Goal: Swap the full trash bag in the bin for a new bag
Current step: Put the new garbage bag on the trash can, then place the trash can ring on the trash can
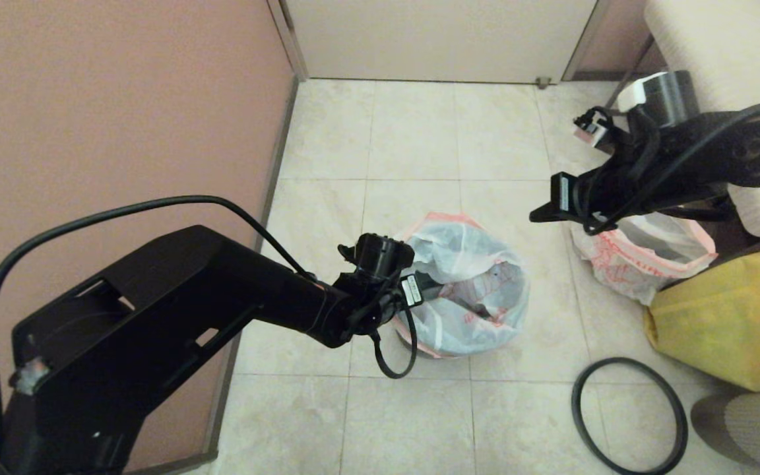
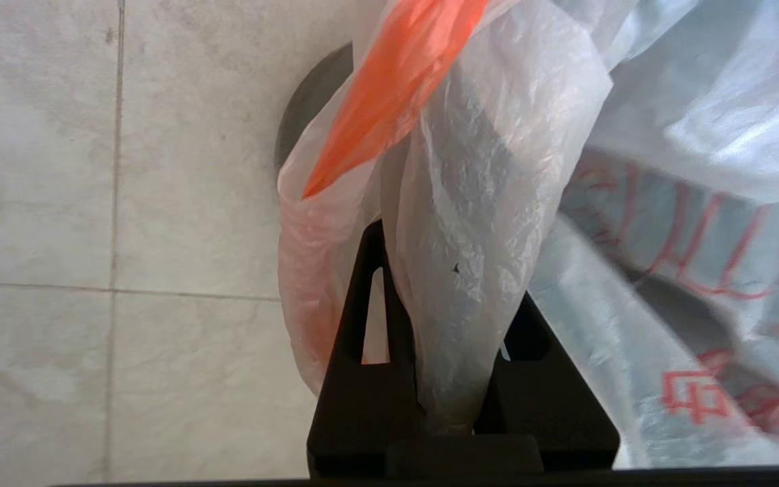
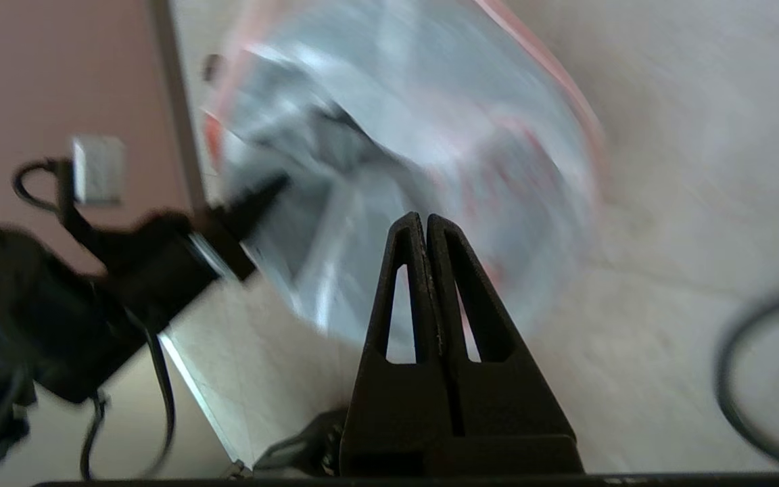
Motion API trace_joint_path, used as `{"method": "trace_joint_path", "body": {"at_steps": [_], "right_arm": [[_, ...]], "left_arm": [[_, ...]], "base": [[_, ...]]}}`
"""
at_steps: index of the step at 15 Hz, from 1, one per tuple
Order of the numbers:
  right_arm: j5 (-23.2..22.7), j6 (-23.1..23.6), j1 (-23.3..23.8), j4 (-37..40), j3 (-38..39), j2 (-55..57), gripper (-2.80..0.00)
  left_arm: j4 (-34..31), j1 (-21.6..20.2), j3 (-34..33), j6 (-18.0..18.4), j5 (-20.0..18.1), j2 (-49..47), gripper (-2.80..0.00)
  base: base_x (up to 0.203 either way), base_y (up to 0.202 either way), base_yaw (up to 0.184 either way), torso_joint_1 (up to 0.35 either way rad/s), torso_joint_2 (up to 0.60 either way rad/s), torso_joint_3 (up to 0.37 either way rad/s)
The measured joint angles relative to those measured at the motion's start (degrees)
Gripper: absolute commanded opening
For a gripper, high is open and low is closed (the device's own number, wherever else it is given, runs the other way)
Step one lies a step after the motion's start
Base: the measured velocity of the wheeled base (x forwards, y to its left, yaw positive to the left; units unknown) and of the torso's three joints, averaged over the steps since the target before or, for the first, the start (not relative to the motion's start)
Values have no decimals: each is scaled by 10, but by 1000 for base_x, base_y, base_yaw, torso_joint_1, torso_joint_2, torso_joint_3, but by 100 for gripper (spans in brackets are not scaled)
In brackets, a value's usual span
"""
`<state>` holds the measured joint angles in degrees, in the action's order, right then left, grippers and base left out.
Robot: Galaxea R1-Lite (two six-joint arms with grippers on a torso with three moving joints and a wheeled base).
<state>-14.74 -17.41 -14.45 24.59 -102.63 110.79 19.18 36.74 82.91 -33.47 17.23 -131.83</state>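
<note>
My left gripper (image 2: 454,325) pinching new bag (image 1: 466,284) rim at bin (image 2: 308,108); right gripper (image 3: 425,270) shut, empty, above. Hoop (image 1: 627,415) on floor. Full trash bag (image 1: 637,254) aside. Lining seemingly unfinished; next, spread rim over bin

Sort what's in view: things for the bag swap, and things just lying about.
Job: small round black plastic bin; thin white red-printed bag lining it, pinched by the left tool; lumpy white plastic bag on the floor; thin dark grey hoop; shut right tool.
Lying about: large yellow bag.
</note>
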Motion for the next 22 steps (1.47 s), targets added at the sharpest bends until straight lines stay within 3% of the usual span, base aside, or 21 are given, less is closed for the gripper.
{"method": "trace_joint_path", "body": {"at_steps": [1,2,6,11,14,15,19,22], "right_arm": [[2,0,6,0,22,-17,-280],[2,0,10,0,43,-34,-280],[22,1,14,-2,85,-78,-280],[100,4,-7,1,157,-120,-280],[112,3,-14,-1,204,-136,-280],[113,3,-17,-2,214,-137,-280],[114,4,-23,-20,224,-128,-280],[117,2,-28,-28,226,-119,-280]], "left_arm": [[1,-4,5,-2,0,-5,-257],[1,-9,8,-2,0,-10,0],[-6,-13,6,4,6,-12,0],[-22,-5,-50,71,42,69,0],[-33,13,-84,121,46,152,0],[-31,17,-88,127,45,165,-280],[-30,-4,-58,144,36,151,-280],[-26,-16,-44,167,-10,132,-280]], "base": [[0,0,0,0,0,0],[0,0,0,0,0,0],[0,0,0,0,0,0],[0,0,0,0,0,0],[0,0,0,0,0,0],[0,0,0,0,0,0],[0,0,0,0,0,0],[0,0,0,0,0,0]]}}
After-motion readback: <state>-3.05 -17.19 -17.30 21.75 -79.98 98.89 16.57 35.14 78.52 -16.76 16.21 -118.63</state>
